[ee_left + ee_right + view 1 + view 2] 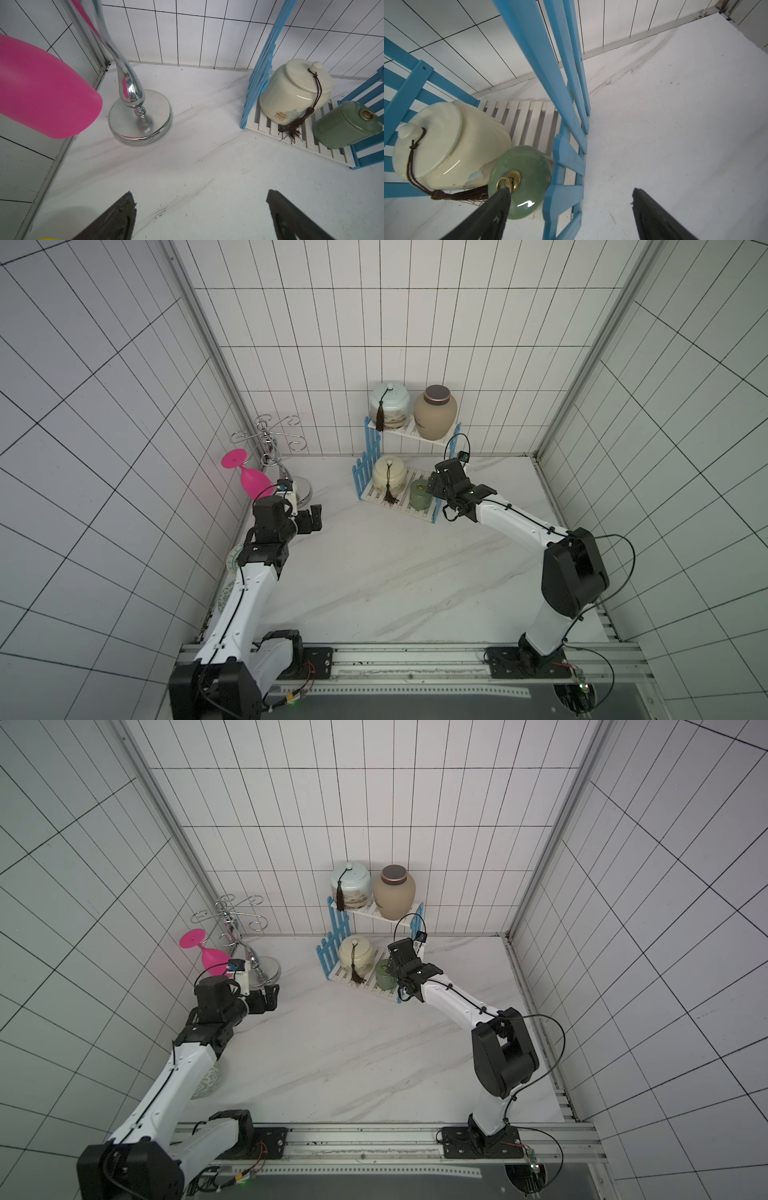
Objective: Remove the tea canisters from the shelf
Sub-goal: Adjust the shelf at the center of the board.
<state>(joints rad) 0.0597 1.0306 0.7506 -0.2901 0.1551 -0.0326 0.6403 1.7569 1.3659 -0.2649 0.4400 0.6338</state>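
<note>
Bolted to the rail point(415, 660) at 6 o'clock, both arms reach up the marble counter point(395, 580) toward the shelf point(365, 477), which stands at 12 o'clock against the back wall. All four tea canisters are on it. The pale-blue canister point(388, 406) and tan canister point(435, 412) share the upper board. The cream canister point(389, 475) and small green canister point(419, 495) stand side by side on the lower one.

Your right claw point(433, 488) is the one in play. It hangs over the shelf's 4 o'clock end, jaws spread wide and nothing in them. The green canister lies just at its 8 o'clock in both top views. It stands upright, long axis vertical, lid and brass ring facing up.

In the right wrist view one finger point(488, 212) hovers over that ring while the other is out over bare counter, so the blue picket side stands between the jaws. That is the relation the next move turns on. Closing from here would likely catch the fence along with the canister, so you probably want the claw carried farther toward 9 o'clock, until both jaws flank the green body.

Your left claw point(313, 518), likewise open and empty, sits well apart at the shelf's 8 o'clock, near the chrome stand point(276, 456) and pink goblet point(248, 479). The cream canister is the one nearer it, upright, with its tassel hanging down the front.
</note>
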